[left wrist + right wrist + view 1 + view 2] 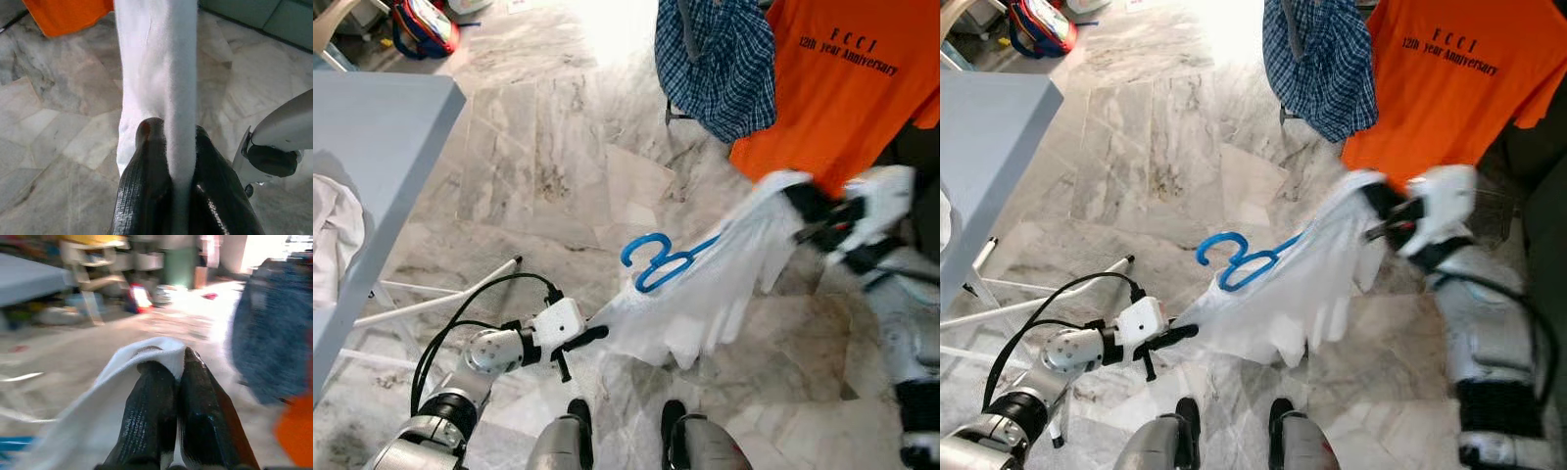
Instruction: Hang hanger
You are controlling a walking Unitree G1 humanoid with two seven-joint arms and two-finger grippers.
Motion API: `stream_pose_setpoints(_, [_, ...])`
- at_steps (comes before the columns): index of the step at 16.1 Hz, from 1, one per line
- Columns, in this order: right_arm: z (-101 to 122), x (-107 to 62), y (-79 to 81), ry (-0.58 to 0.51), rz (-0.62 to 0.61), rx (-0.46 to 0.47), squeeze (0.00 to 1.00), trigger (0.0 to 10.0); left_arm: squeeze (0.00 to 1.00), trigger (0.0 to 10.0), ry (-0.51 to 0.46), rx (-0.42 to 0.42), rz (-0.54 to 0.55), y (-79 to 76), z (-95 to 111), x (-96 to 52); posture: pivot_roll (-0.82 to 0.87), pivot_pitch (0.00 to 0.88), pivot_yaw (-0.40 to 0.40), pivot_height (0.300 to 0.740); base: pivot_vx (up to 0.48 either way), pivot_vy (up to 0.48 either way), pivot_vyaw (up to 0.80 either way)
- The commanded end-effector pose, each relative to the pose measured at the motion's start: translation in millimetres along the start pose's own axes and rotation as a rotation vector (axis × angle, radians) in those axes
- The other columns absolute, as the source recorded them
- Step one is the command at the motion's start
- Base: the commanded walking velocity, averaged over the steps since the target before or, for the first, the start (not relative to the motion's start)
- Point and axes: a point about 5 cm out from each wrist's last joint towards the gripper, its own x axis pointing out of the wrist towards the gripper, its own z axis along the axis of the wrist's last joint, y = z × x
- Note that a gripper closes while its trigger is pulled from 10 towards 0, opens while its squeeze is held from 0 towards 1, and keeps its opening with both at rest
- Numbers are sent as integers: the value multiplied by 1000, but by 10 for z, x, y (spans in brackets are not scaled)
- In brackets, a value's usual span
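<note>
A white garment [705,284] hangs stretched between my two grippers above the marble floor. A blue plastic hanger [651,262] sticks out of it, hook pointing left. My left gripper [597,335] is shut on the garment's lower left corner; in the left wrist view the cloth [161,88] runs between the black fingers [146,191]. My right gripper [803,201] is shut on the upper right end, near the hanging clothes; the right wrist view shows its fingers [146,421] pinching the white cloth [98,416].
An orange T-shirt [847,78] and a blue checked shirt [720,64] hang at the back right. A grey table [372,137] with a white cloth [333,235] stands at left, white rods [440,294] lie below it. A red bag [423,24] sits far left.
</note>
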Motion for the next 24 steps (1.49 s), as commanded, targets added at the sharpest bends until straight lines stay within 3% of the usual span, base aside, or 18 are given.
stream_pose_setpoints(1, [25, 30, 148, -12, 90, 20, 0, 0, 0, 0, 21, 4, -32, -56, -29, 23, 2, 283, 47, 740, 0, 0, 0])
stream_pose_setpoints(5, [-117, 25, 387, 62, 219, 77, 0, 0, 0, 0, -22, 22, -34, -31, 96, 134, -1, 278, 50, 740, 0, 0, 0])
stream_pose_setpoints(6, [-191, 3, 435, 123, 240, 38, 0, 4588, 0, 0, -30, 29, -39, -31, 121, 156, -1, 275, 52, 740, 0, 0, 0])
stream_pose_setpoints(7, [-242, -8, 448, 157, 240, 23, 0, 10000, 0, 0, -37, 35, -41, -30, 137, 165, -1, 274, 54, 740, 0, 0, 0])
stream_pose_setpoints(8, [-284, -20, 459, 186, 243, 23, 302, 10000, 0, 0, -45, 40, -41, -26, 154, 174, -1, 273, 54, 740, 0, 0, 0])
stream_pose_setpoints(9, [-313, -33, 484, 207, 262, 26, 1000, 10000, 0, 0, -49, 49, -45, -24, 168, 182, -1, 271, 55, 740, 0, 0, 0])
stream_pose_setpoints(13, [-383, -86, 610, 295, 371, -33, 1000, 10000, 0, 0, -47, 80, -72, -55, 185, 211, -2, 271, 57, 740, 0, 0, 0])
stream_pose_setpoints(15, [-401, -52, 522, 318, 309, -150, 1000, 10000, 0, 0, -46, 82, -84, -89, 174, 219, -6, 272, 56, 740, 0, 0, 0])
stream_pose_setpoints(16, [-388, -71, 545, 322, 344, -123, 1000, 10000, 0, 0, -44, 84, -88, -100, 171, 223, -7, 271, 56, 740, 0, 0, 0])
stream_pose_setpoints(19, [-388, -108, 525, 350, 355, -162, 1000, 10000, 0, 0, -43, 87, -87, -94, 176, 227, -7, 270, 55, 740, 0, 0, 0])
stream_pose_setpoints(23, [-274, -204, 204, 380, 259, -281, 1000, 10000, 0, 0, -19, 89, -69, -51, 138, 177, -13, 267, 55, 740, 0, 0, 0])
stream_pose_setpoints(24, [-281, -260, 48, 435, 202, -374, 1000, 10000, 0, 0, -19, 90, -72, -53, 138, 177, -14, 266, 55, 740, 0, 0, 0])
